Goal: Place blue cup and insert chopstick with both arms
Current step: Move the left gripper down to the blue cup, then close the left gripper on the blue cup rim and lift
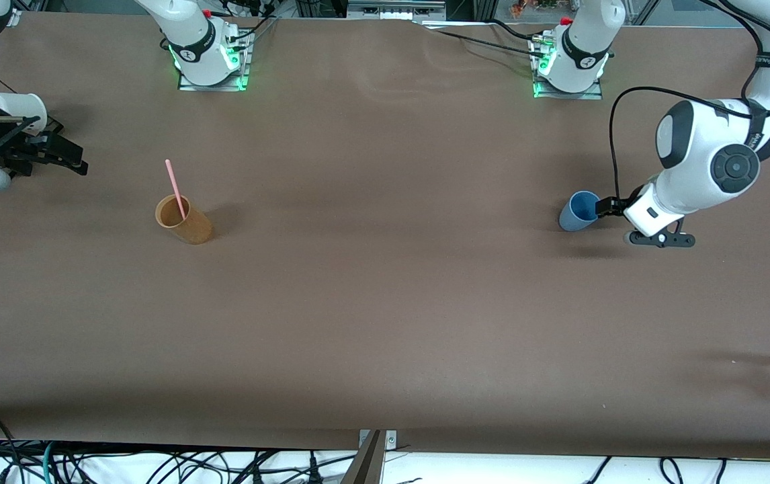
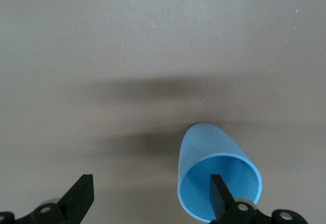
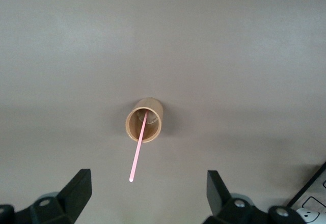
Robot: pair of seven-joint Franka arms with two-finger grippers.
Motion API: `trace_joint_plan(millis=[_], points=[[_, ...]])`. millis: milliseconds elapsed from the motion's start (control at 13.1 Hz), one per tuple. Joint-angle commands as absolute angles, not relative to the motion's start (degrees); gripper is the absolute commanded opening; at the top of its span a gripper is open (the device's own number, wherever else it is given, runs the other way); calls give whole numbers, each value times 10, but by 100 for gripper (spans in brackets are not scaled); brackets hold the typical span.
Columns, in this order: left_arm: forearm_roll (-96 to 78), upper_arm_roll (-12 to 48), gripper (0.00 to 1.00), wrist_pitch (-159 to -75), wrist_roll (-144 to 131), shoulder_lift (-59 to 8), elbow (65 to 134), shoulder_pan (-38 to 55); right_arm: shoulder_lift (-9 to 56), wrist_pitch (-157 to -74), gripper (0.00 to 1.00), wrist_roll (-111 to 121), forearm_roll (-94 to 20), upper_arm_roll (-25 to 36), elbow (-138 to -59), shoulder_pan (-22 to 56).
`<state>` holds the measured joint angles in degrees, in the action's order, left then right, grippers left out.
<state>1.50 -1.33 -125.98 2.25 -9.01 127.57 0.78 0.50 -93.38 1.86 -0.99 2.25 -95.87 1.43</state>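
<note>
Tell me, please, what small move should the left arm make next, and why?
Probably lower the open left gripper to the blue cup. Its fingers are open, and they are still above and beside the cup, so the wall doesn't lie between them yet.
</note>
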Motion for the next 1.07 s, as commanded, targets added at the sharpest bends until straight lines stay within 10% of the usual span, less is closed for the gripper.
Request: trace_joint_plan(millis=[0, 459, 919, 995], points=[[24, -12, 100, -1294, 33, -64, 1322, 7, 5, -930, 100, 25, -4, 21, -953, 12], [19, -12, 100, -1373, 26, -76, 1367, 16, 6, -930, 100, 25, -4, 21, -953, 12], [18, -12, 1, -1368, 17, -85, 1366, 24, 6, -930, 100, 25, -4, 21, -953, 12], [18, -12, 0, -1364, 6, -84, 1366, 27, 6, -930, 100, 25, -4, 21, -953, 12]])
